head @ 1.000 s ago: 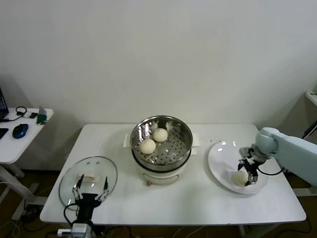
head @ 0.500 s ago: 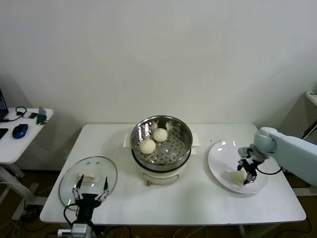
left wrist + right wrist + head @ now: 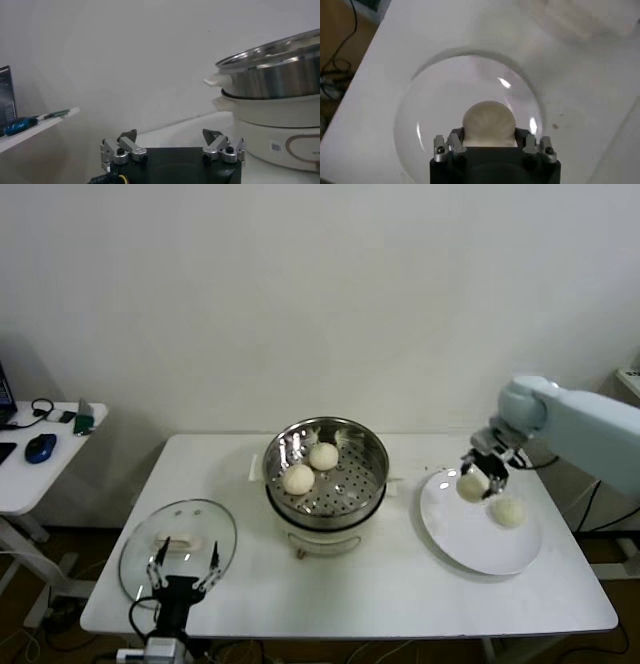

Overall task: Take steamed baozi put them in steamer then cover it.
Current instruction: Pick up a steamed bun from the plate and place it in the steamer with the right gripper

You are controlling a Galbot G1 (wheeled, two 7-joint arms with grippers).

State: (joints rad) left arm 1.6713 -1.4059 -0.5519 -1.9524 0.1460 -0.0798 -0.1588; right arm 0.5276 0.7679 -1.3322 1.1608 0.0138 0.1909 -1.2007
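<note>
Head view: right gripper [image 3: 477, 477] gripping a bun [image 3: 471, 486], lifting over plate [image 3: 470, 549]. Two buns [image 3: 298, 479] sitting in steamer [image 3: 325, 467], one bun [image 3: 508, 512] waiting; lid [image 3: 178, 546] off, lying before left gripper [image 3: 184, 565], idling open.

Left wrist: fingers [image 3: 124, 148] spread, steamer near.

Right wrist: fingers [image 3: 451, 143] pinching bun above plate.

Path looking clear.

Two baozi [image 3: 310, 467] in the steamer [image 3: 325, 484], plate [image 3: 470, 539] right, lid [image 3: 178, 546] left.

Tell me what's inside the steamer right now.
Two baozi sit on the perforated floor of the steamer, side by side toward its back left. The near wall hides a strip of the floor.
</note>
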